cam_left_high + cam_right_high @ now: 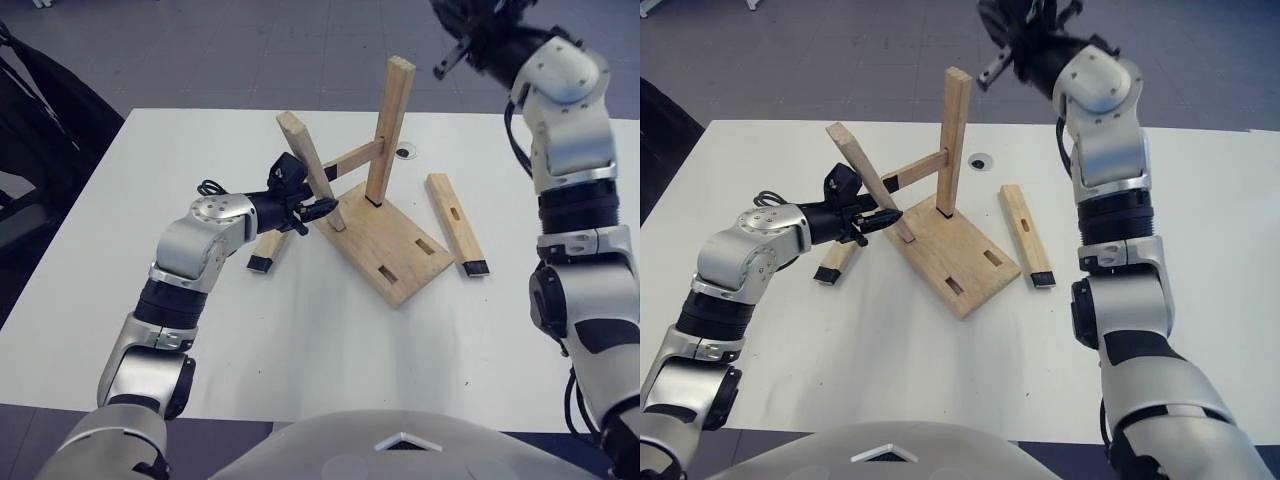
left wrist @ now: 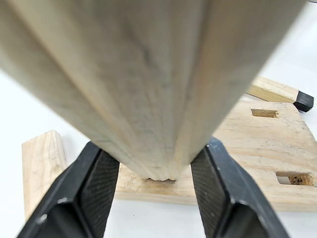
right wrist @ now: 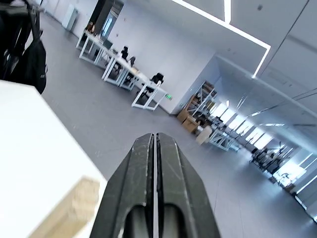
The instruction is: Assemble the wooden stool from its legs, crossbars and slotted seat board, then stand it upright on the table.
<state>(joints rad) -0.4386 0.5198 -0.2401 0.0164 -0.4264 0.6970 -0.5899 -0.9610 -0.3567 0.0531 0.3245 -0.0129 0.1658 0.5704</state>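
The slotted seat board (image 1: pixel 392 252) lies flat on the white table. One wooden leg (image 1: pixel 389 128) stands upright in a slot of the board. A second leg (image 1: pixel 308 165) leans tilted with its foot at the board's left corner, and a crossbar (image 1: pixel 355 156) fixed in the upright leg is not yet seated in the tilted one. My left gripper (image 1: pixel 320 210) is shut on the tilted leg (image 2: pixel 148 84) near its lower end, one finger (image 2: pixel 96 191) on each side. My right gripper (image 3: pixel 156 188) is shut on nothing, raised high behind the upright leg, over the table's far edge.
A loose leg (image 1: pixel 456 224) with a black end cap lies right of the board. Another loose leg (image 1: pixel 268 251) lies under my left forearm. A small round grommet (image 1: pixel 403 153) sits in the table behind the stool. The table's near half (image 1: pixel 330 350) is bare.
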